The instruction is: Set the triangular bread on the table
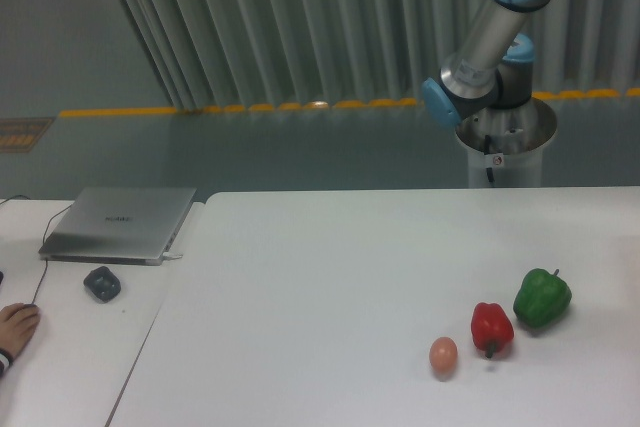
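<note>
Large white table [330, 277] across most of the view, plain and smooth. On it, toward the near right, a red pepper [491, 327] as landmark: just to its left and slightly nearer, a small tan egg [443, 354], close but apart; just to its right and a little farther back, a green pepper [542, 296], near but not touching. Far left of the red pepper, a smaller white desk [70, 347] alongside the table, bearing a closed silver laptop [120, 223], a dark mouse [102, 283] and a hand [18, 329] at the edge.
</note>
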Robot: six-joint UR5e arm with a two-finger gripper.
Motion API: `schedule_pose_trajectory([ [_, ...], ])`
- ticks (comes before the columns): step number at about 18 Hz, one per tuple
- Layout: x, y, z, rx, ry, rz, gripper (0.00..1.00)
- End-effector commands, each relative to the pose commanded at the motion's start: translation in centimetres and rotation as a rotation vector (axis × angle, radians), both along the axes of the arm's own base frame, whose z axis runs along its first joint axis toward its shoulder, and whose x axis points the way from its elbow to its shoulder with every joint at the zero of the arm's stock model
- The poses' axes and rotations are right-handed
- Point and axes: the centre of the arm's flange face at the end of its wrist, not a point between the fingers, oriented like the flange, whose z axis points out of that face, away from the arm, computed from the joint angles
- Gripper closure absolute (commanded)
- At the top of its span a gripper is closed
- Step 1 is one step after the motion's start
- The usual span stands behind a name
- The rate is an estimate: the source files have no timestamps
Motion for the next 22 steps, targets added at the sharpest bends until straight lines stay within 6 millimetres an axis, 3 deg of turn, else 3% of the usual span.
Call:
schedule_pose_trajectory([
  [5, 0.1, 0.1, 0.7, 0.011, -0.029, 0.012, 0.87],
  [6, 0.0, 0.1, 0.8, 0.012, -0.031, 0.012, 0.95],
  [10, -0.2, 0.1, 2.0, 0.023, -0.057, 0.014, 0.97],
  [17, 0.2, 0.3, 7.1, 0.099, -0.100, 0.019, 0.97],
  [19, 1.1, 1.6, 9.0, 0.157, -0.114, 0.038, 0.97],
  [22, 3.6, 5.4, 10.7, 0.218, -0.143, 0.173, 0.97],
])
